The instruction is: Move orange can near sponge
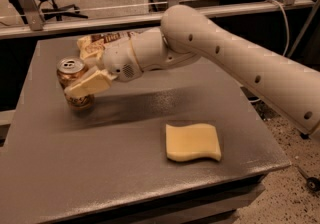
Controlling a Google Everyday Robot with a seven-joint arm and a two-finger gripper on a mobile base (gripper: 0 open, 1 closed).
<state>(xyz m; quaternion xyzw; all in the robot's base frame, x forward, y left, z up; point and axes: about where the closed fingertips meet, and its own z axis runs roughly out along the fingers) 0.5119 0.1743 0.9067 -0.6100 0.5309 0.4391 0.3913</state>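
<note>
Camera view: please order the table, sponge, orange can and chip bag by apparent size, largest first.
1. table
2. sponge
3. orange can, held in the pincer at the table's left
The chip bag is mostly hidden behind the arm and farther away, so I cannot rank it against the can.

We log the orange can upright at the left side of the table. It has an orange-brown body with white script and a silver pull-tab top facing up. The gripper sits around it, with one finger across the can's front and the other behind, closed against it. We cannot tell whether its base touches the tabletop. The sponge is pale yellow, rectangular and wavy-edged. It lies flat near the table's front right, well apart from the can and untouched.
</note>
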